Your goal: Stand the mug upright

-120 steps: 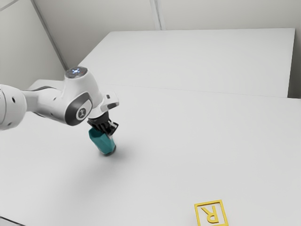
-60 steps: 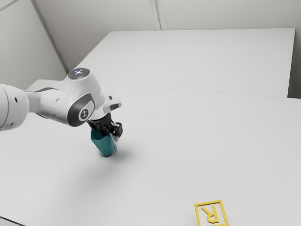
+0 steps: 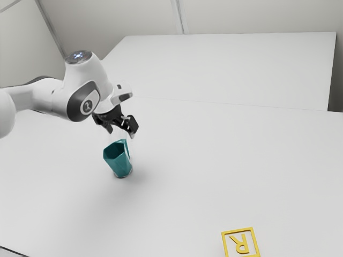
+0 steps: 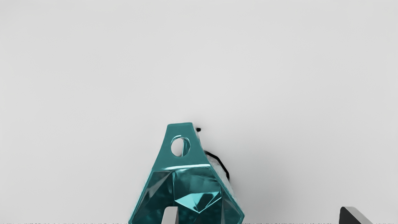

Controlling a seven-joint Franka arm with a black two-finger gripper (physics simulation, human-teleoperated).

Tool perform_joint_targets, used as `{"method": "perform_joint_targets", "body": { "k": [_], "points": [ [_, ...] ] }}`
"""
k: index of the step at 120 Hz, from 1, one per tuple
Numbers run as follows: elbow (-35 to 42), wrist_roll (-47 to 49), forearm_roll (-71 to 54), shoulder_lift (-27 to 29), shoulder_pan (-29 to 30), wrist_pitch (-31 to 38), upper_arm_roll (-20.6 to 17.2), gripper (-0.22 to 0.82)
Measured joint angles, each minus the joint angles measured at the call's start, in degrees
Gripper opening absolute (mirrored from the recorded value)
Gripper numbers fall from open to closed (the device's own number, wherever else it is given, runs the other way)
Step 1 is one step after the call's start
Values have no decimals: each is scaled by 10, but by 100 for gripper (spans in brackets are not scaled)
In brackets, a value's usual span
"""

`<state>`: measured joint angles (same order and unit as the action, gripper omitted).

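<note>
Because its narrower base is resting against the counter (image 3: 214, 160) and its open mouth is facing upward, the mug (image 3: 118, 160) appears to be standing upright, as the task is wanting it. Its apparent lean in the exterior view is probably coming from the camera's angle, since the base is looking settled and no support is propping the sides. With its weight seemingly bearing down through that base, it is likely holding its balance alone.

Released and empty, the hand (image 3: 121, 133) is hovering above the rim, its fingers standing wide apart and gripping nothing. Such a gap is leaving the mug free to rest by its own weight. In the wrist view one finger (image 4: 170, 215) is crossing in front of the mouth, while its partner is lying over bare counter beside the mug; the height seen from outside is suggesting that neither is pressing on the wall. The pierced handle (image 4: 180, 130) is pointing away from the fingers, so it is hardly getting in their way. Any sideways sweep this low would be risking a knock to the rim, so clearance is mattering here. Well apart, toward the exterior view's right, a yellow framed letter (image 3: 241, 244) is lying on the counter, posing no hindrance.
</note>
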<state>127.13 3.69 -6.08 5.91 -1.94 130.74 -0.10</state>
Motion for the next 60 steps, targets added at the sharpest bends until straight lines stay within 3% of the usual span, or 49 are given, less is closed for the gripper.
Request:
{"method": "perform_joint_targets", "body": {
  "k": [60],
  "points": [
    [-320, 0, 27, -71, 3, -329, -1, 58]
  ]
}}
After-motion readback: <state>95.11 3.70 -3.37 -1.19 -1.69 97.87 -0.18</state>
